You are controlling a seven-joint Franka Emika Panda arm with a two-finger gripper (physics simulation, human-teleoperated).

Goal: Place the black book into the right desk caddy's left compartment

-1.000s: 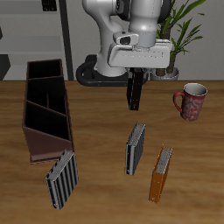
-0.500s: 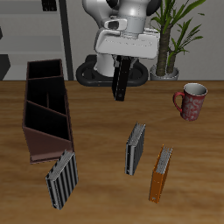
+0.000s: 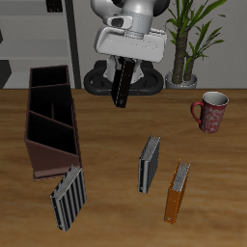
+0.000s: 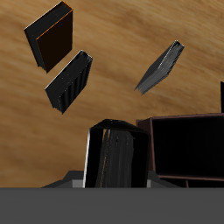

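Gripper [image 3: 123,64] is clamped on the black book [image 3: 122,85], book hanging upright below the fingers, in the air above the table [image 3: 116,135], upper centre of the exterior view. Its lower edge is clear of the wood, with nothing under it but bare table.

The right desk caddy [image 3: 50,121] sits at the left of the exterior frame, long axis running from the back toward the table's front edge, open top up, dividers visible. Book is well apart from it, level with the caddy's far end. Open wood lies between the book and the caddy's long wall.

In the wrist view the book [image 4: 114,153] fills the middle, with the caddy [image 4: 188,144] just beside it in frame, its rim edge and dark interior showing.

One striped book [image 3: 68,197] stands close to the caddy's near end, at lower left of the exterior frame. A second striped book [image 3: 149,162] and the orange-brown book [image 3: 178,191] stand at lower centre-right, well apart from the caddy. Mug [image 3: 211,109] is at the right edge, potted plant [image 3: 193,39] behind it at the back.
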